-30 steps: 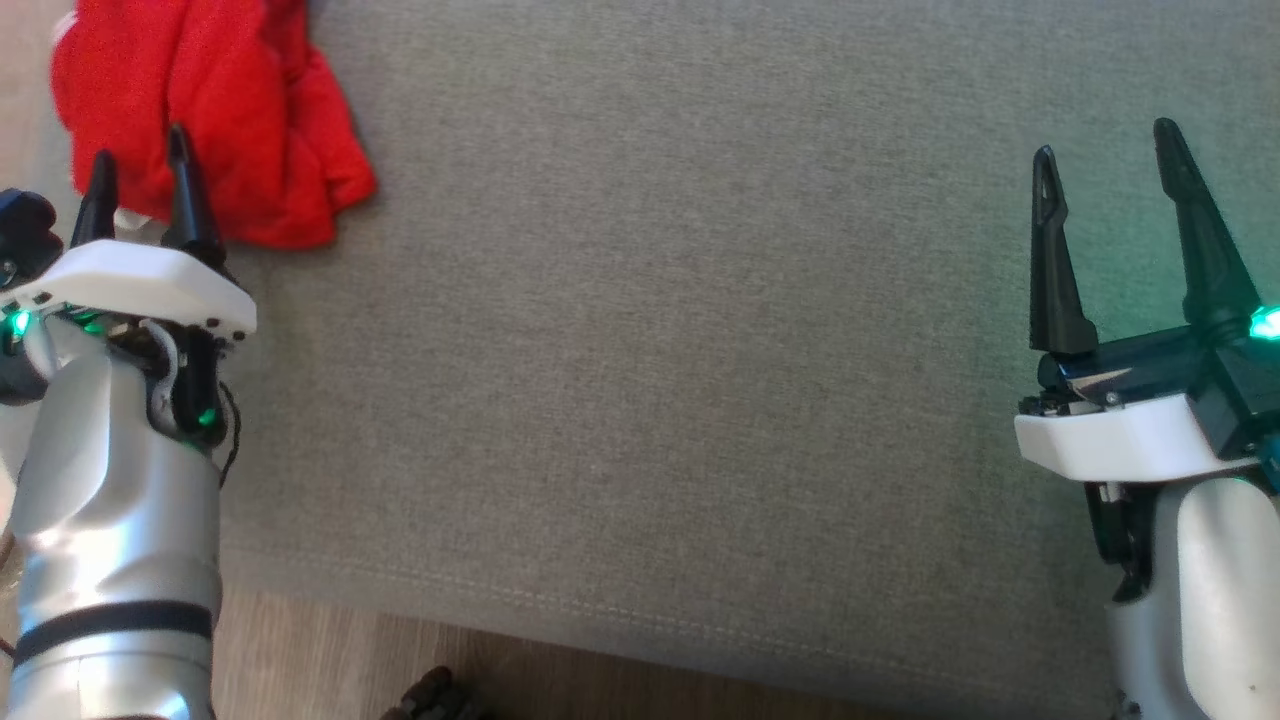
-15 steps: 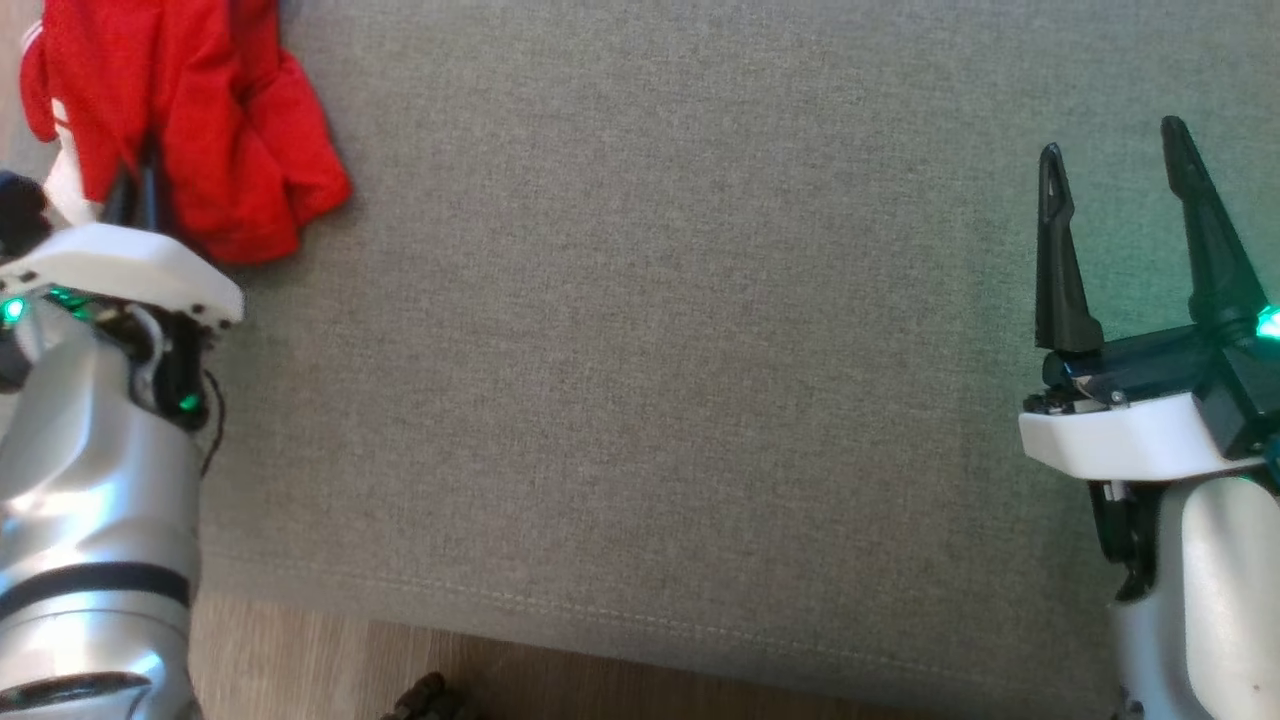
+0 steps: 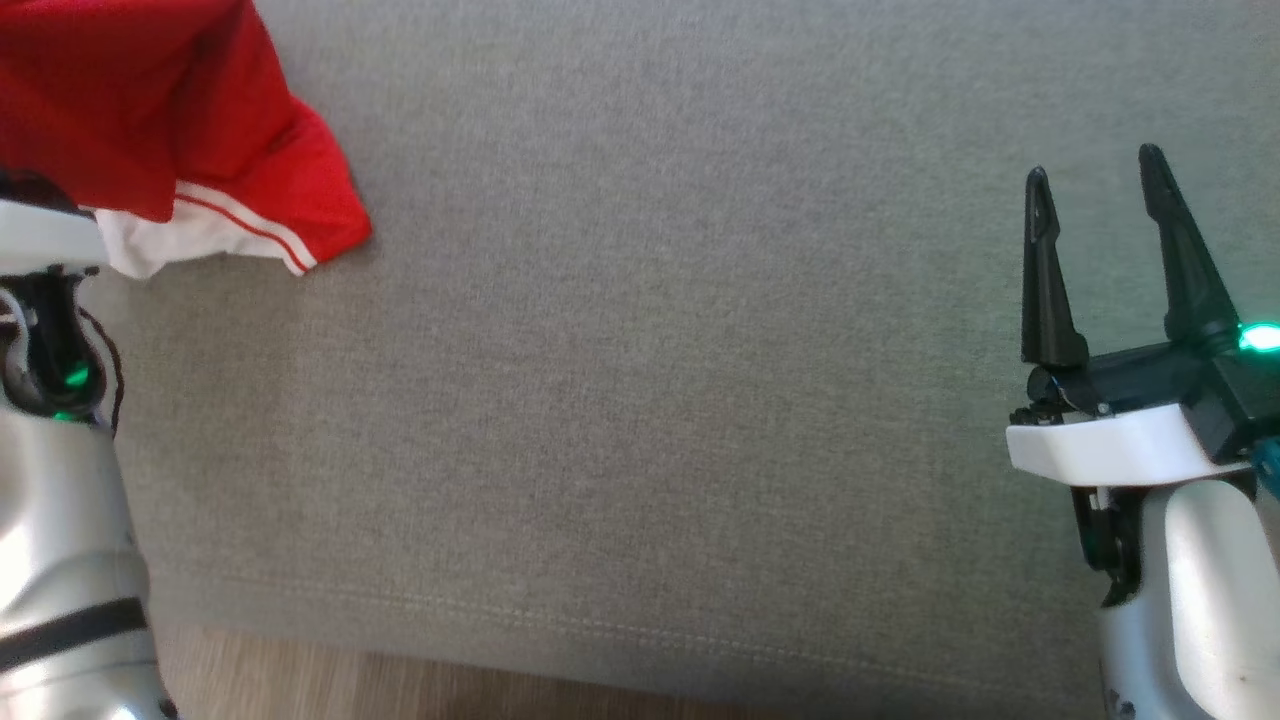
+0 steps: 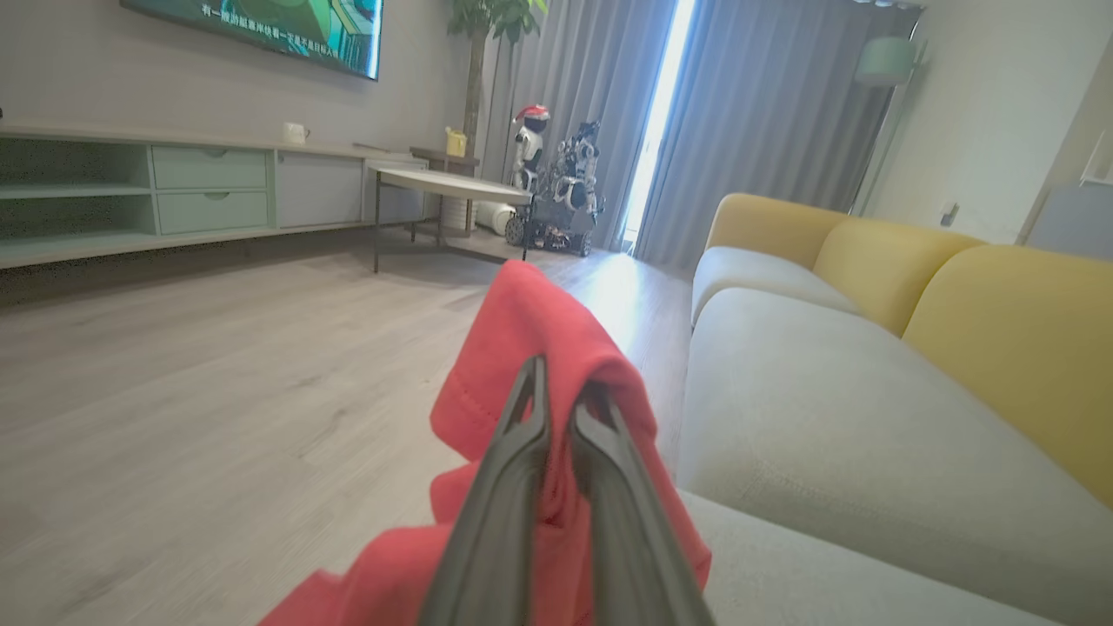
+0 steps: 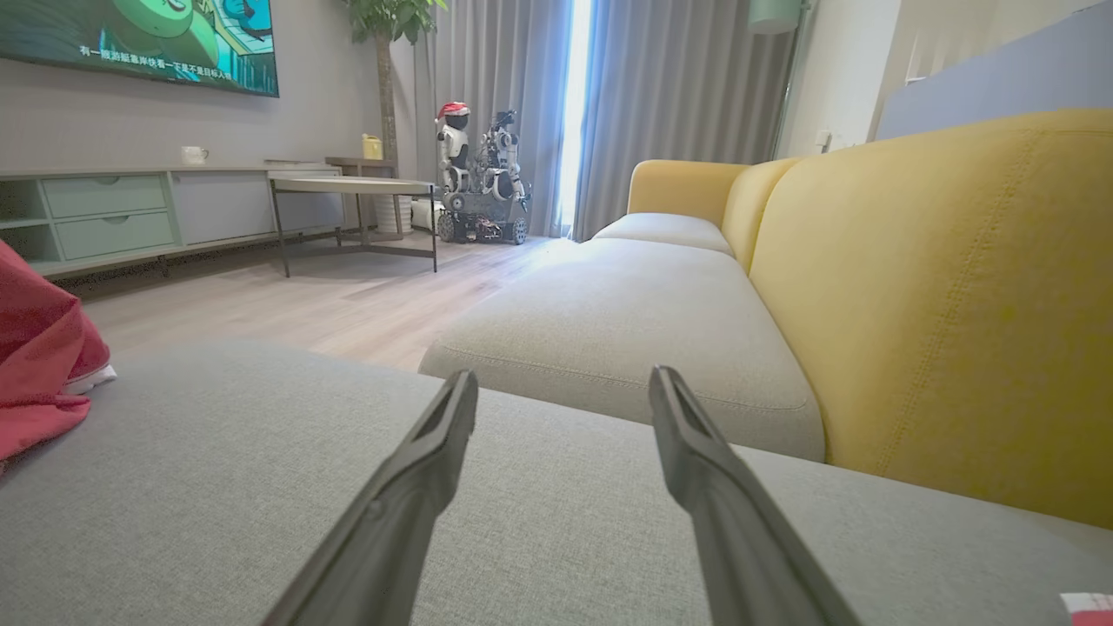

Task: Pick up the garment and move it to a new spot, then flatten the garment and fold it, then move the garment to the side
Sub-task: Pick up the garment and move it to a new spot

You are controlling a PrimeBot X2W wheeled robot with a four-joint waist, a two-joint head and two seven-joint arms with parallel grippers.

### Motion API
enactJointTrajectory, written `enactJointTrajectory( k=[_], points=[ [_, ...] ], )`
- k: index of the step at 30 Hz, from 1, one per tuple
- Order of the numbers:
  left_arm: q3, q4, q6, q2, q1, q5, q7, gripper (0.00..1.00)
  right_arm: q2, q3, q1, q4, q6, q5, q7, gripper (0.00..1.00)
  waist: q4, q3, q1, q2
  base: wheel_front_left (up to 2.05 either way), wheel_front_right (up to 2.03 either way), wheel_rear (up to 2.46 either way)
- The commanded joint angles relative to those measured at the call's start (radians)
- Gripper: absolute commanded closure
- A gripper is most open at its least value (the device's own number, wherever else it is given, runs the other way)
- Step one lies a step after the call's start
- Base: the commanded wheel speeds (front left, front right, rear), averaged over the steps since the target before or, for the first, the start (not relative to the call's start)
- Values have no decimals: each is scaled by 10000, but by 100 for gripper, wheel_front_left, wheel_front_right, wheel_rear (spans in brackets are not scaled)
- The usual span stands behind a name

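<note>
Red jersey garment (image 3: 150,120) with a white hem band crossed by thin red stripes: I counted two, one at the far left of the head view, spread over the left end of the grey fabric sofa seat (image 3: 650,350), and a bit of another red and white one at the bottom right corner of the right wrist view. The first covered the fingers of my left gripper (image 4: 561,387), so from above I saw no more of that arm than its white wrist housing and silver forearm. In the left wrist view the two dark fingers were clenched together on a fold of the garment (image 4: 556,339), which rose in a peak above the tips and hung down on both sides of them. In the right wrist view the garment (image 5: 39,365) showed at the left edge, with its lower folds resting on the seat.

I had two grippers in all. My right gripper (image 3: 1093,165) was well apart from the garment, at the far right of the seat, with bare grey fabric between them. Its fingers stood wide and released, holding nothing, which the right wrist view (image 5: 563,378) also showed.

Beyond the seat I counted one wall television (image 5: 130,39) with one line of white characters along its picture, too small for me to read. On the right were three yellow sofa back cushions (image 5: 939,287).
</note>
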Motion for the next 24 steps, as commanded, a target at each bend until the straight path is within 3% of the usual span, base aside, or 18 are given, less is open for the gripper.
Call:
enactJointTrajectory(
  k=[1, 8, 14, 24],
  points=[
    [435, -835, -55, 317, -43, 120, -51, 100, -14, 263, -111, -206, 37, 132, -133, 0, -133, -359, 0, 0, 0, 0, 0],
    [773, -2706, -159, -99, 427, 317, -52, 100, -14, 367, 145, 180, 37, 463, -367, 0, -382, -1245, 0, 0, 0, 0, 0],
    [-247, -3605, -240, -415, 348, 442, 95, 100, -14, 457, 203, 341, 37, 680, -484, 0, -814, -1770, 0, 0, 0, 0, 0],
    [-2262, -4351, 433, -1008, -527, 1228, 1367, 100, -14, 659, 136, 461, 37, 1191, -721, 0, -2340, -1653, 0, 0, 0, 0, 0]
  ],
)
